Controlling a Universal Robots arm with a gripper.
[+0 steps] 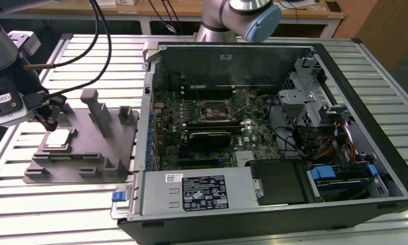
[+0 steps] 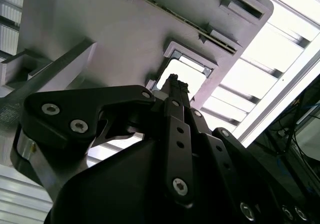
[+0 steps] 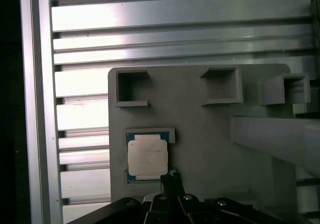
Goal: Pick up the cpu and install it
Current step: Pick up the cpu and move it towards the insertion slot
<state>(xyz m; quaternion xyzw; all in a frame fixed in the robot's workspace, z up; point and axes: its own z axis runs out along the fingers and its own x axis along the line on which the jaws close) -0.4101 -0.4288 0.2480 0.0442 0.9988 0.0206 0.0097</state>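
The cpu (image 1: 57, 140) is a small silvery square chip lying flat in a recess of the grey fixture plate (image 1: 88, 155), at the exterior view's left. In the first wrist view the cpu (image 3: 146, 158) sits framed by the plate (image 3: 200, 134). My gripper (image 1: 51, 121) hangs just above the chip's edge, its dark fingertips drawn together, shut on nothing. Its tip (image 3: 170, 176) lies beside the chip's corner. In the second wrist view the tip (image 2: 173, 81) points at the bright cpu (image 2: 192, 73) in its recess.
An open computer case (image 1: 340, 61) lies at the exterior view's right, with a green motherboard and its black-framed socket (image 1: 213, 109). Upright posts (image 1: 95, 109) rise from the fixture plate close to my gripper. A second robot arm (image 1: 238, 18) stands behind the case.
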